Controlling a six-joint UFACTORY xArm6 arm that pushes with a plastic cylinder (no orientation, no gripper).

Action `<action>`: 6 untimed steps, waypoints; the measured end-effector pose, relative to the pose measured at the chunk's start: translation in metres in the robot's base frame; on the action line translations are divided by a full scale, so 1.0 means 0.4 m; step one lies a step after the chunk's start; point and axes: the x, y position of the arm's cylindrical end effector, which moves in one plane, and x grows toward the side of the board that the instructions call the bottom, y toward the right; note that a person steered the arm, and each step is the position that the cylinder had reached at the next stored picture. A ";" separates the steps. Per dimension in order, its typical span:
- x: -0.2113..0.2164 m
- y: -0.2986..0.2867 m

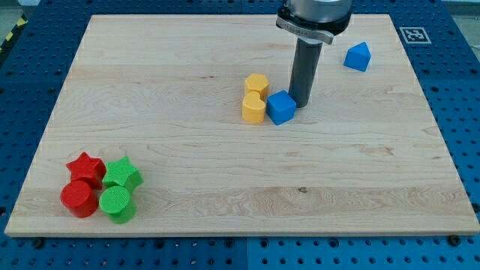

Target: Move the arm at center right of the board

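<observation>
1. Board [225,172]: a light wooden panel fills most of the view and rests on a blue perforated surface [22,90]. A square black-and-white marker [412,34] is printed at the board's corner at the view's top right.
2. Arm [315,19]: the grey housing enters from the view's top, right of centre. A straight dark rod [306,71] descends from it to the board.
3. Jaws: this arm carries none; the rod holds nothing and only presses sideways.
4. My tip [302,102]: it sits slightly above and right of the board's centre, touching or just beside the upper right edge of the blue cube. The centre-right area of the board lies to the view's right of the tip.
5. Blue cube [281,108]: it lies just left of and below the tip and touches the heart-shaped yellow block on its left.
6. Yellow blocks [255,98]: a hexagonal piece and a heart-shaped piece just below it, standing upright in the view, at the board's middle.
7. Blue triangular block [358,56]: it lies near the view's top right, well apart from the tip.
8. Corner cluster at the view's bottom left, all four touching or just beside one another:
   - red star [86,167], upper left;
   - green star [122,175], upper right;
   - red cylinder [79,199], lower left;
   - green cylinder [118,204], lower right.
</observation>
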 end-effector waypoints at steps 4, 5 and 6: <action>0.005 0.148; 0.006 0.186; 0.004 0.294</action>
